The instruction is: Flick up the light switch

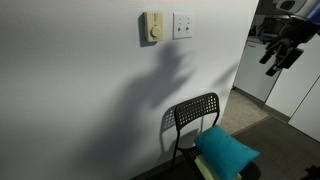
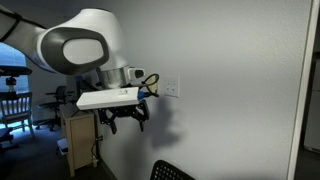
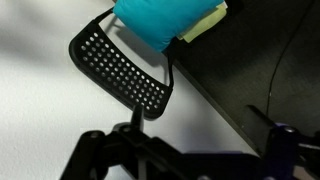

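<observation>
The light switch (image 1: pixel 183 25) is a small white square plate on the white wall, right of a beige box with a round dial (image 1: pixel 152 28). It also shows in an exterior view (image 2: pixel 172 87), just beyond the wrist. My gripper (image 1: pixel 279 56) hangs well off to the right of the switch, away from the wall, and points down. In an exterior view (image 2: pixel 125 121) its fingers are spread apart and hold nothing. In the wrist view the dark fingers (image 3: pixel 190 160) lie along the bottom edge. The switch is out of the wrist view.
A black perforated chair (image 1: pixel 195 115) with a teal cushion (image 1: pixel 226 150) stands against the wall below the switch, and shows in the wrist view (image 3: pixel 125 70). A wooden cabinet (image 2: pixel 80 140) stands under the arm. White cabinets (image 1: pixel 300 90) are at the right.
</observation>
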Robot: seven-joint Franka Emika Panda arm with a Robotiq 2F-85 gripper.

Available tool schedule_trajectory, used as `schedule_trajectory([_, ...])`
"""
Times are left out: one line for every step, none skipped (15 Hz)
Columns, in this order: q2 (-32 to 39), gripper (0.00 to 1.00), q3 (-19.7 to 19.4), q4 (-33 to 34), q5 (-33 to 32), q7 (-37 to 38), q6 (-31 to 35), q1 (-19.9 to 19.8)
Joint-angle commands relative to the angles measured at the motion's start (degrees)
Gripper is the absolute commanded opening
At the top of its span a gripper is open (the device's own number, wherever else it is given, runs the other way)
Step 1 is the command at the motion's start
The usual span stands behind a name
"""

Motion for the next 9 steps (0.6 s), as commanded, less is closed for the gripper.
schedule_trajectory([7.1, 1.00, 3.3, 6.9, -3.7, -4.9, -0.3, -0.6])
schedule_trajectory([9.0, 1.00, 4.7, 8.7, -5.7, -4.9, -0.4, -1.0])
schedule_trajectory([11.1, 1.00, 6.0, 10.9, -7.7, -5.1, -0.7, -1.3])
schedule_trajectory([13.2, 1.00, 7.1, 12.9, -9.8, -5.2, -0.7, -1.5])
schedule_trajectory([15.4, 1.00, 8.2, 15.0, -11.9, -5.6, -0.5, -1.7])
schedule_trajectory([17.5, 1.00, 9.0, 17.0, -13.6, -5.9, -0.3, -1.8])
schedule_trajectory([19.7, 1.00, 9.9, 19.2, -15.3, -5.8, -0.1, -2.1])
schedule_trajectory([21.3, 1.00, 10.4, 21.1, -15.8, -6.5, -0.3, -2.1])
schedule_trajectory([22.8, 1.00, 10.9, 22.8, -16.8, -6.3, -0.2, -2.4])
